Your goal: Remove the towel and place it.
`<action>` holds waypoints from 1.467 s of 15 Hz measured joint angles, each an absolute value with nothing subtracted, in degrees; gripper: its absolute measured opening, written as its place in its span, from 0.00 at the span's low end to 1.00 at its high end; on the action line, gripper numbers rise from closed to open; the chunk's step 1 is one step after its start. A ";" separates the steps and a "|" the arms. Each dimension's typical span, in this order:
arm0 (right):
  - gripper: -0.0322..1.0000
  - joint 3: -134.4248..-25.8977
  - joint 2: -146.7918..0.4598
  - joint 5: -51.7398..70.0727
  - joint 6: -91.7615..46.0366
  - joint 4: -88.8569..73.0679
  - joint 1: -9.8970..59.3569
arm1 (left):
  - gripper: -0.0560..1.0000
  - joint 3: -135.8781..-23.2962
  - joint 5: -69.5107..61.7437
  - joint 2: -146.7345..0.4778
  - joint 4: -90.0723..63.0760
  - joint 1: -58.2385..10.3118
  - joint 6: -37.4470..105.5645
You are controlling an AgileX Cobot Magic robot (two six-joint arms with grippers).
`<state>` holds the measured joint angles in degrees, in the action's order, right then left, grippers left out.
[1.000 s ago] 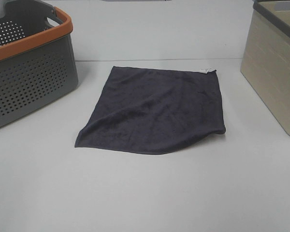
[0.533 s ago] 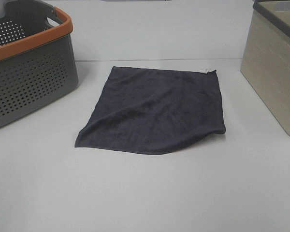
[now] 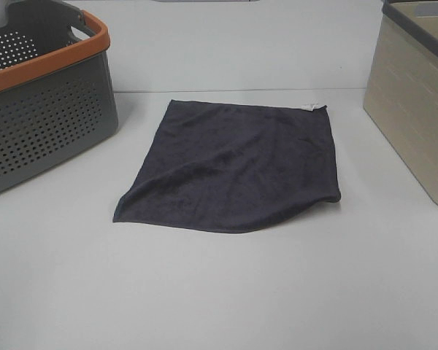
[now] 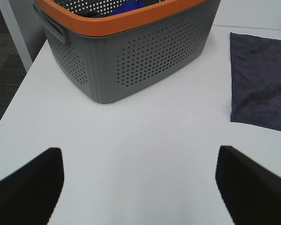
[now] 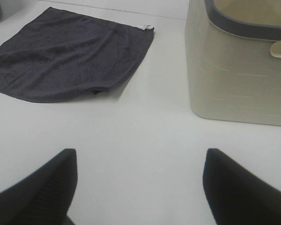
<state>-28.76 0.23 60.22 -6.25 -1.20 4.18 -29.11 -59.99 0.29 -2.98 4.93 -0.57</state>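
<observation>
Towel [image 3: 233,169] flat on counter [image 3: 219,292], between grey basket [image 3: 44,95] and beige bin [image 3: 416,102], touching neither; likely already laid out. Left hand [image 4: 139,185] and right hand [image 5: 139,187] both spread, empty, well apart from towel.

Lighting's pretty flat and even, soft overhead stuff, no harsh glare on the white table [image 3: 219,292]. Only faint shadows sit under the dark charcoal terry towel [image 3: 233,168] and beside the grey perforated basket with the orange rim [image 3: 44,109]. Overhead view looks slightly soft and grainy; the black gripper fingers [image 4: 28,187] are blurry in both wrist views.
</observation>
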 joint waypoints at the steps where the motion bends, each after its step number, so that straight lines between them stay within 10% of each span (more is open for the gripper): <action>1: 0.75 -28.76 0.23 60.22 -6.25 -1.26 4.18 | 0.83 -29.11 -59.99 0.29 -2.98 4.93 -0.57; 22: 0.75 -28.76 0.23 60.22 -7.56 -2.29 4.18 | 0.83 -29.11 -59.99 0.29 -2.86 4.93 -0.57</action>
<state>-28.76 0.23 60.22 -7.56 -2.29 4.18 -29.11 -59.99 0.29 -2.86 4.93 -0.57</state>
